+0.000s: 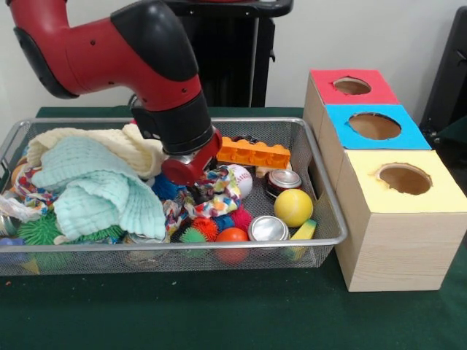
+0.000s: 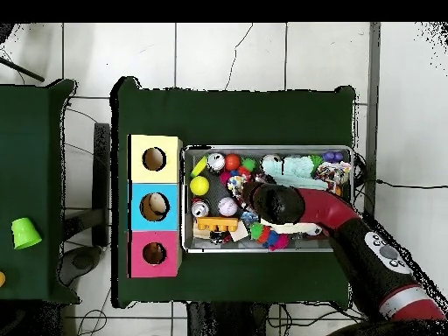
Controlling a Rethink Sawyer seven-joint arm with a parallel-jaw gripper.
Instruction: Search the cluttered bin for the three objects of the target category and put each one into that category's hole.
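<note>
Front view shows the red and black arm [image 1: 139, 58] reaching down into the wire bin [image 1: 321, 219], its tool [image 1: 191, 169] buried among the clutter near the bin's middle; whether it is wide, narrow or holding anything cannot be told. Beside it lie a baseball [image 1: 241, 179], an orange brick [image 1: 253, 153], two cans [image 1: 268, 228], a yellow ball [image 1: 293, 207] and pale cloths [image 1: 102, 182]. Just off the bin's end stand the red [image 1: 350, 86], blue [image 1: 374, 125] and yellow [image 1: 403, 179] hole boxes.
</note>
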